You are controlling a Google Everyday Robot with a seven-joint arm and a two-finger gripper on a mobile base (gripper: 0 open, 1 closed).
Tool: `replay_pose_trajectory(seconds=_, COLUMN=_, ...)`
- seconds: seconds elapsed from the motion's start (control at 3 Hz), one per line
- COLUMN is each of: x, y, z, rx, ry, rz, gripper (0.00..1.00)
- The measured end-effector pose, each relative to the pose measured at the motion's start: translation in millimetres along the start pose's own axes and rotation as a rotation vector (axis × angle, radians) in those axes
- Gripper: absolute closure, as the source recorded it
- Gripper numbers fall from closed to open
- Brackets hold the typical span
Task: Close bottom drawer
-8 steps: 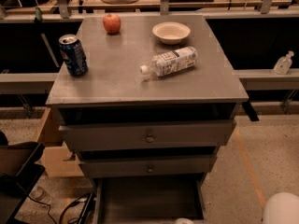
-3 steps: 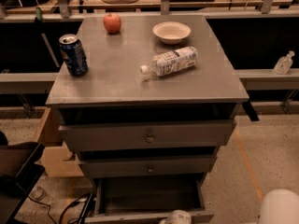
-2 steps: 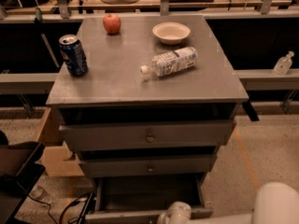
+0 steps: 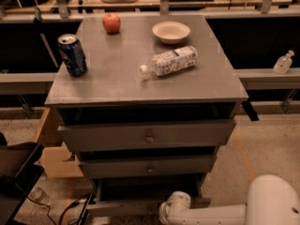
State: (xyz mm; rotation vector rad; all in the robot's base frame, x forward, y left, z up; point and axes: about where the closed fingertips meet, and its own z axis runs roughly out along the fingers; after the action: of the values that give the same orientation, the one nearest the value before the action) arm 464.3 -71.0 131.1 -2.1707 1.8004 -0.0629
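The bottom drawer (image 4: 122, 207) stands partly open at the foot of the grey cabinet, its dark inner tray (image 4: 145, 189) showing behind the flat front. My white arm (image 4: 262, 205) reaches in from the lower right. My gripper (image 4: 166, 213) is at the end of the arm, against the right part of the drawer's front at the bottom edge of the view. The drawer's knob is hidden.
The top drawer (image 4: 149, 136) and middle drawer (image 4: 149, 168) stand slightly ajar. On the cabinet top (image 4: 117, 78) are a blue can (image 4: 72, 54), an apple (image 4: 111, 23), a bowl (image 4: 171, 32) and a lying water bottle (image 4: 168, 61). A cardboard box (image 4: 51, 149) and cables (image 4: 61, 210) sit to the left.
My arm has swung in from the lower right to the drawer's front. The bottom drawer's front has come into view and moved back toward the cabinet.
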Motion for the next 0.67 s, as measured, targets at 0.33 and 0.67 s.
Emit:
replay_pose_trajectory(seconds=0.33, x=0.4, y=-1.6, z=-0.4, rx=0.004, ry=0.003, rz=-0.001, gripper=1.00)
replay_pose_trajectory(seconds=0.67, x=14.6, y=-43.0, z=3.3, rx=0.037, ry=0.023, rz=-0.009, gripper=1.00)
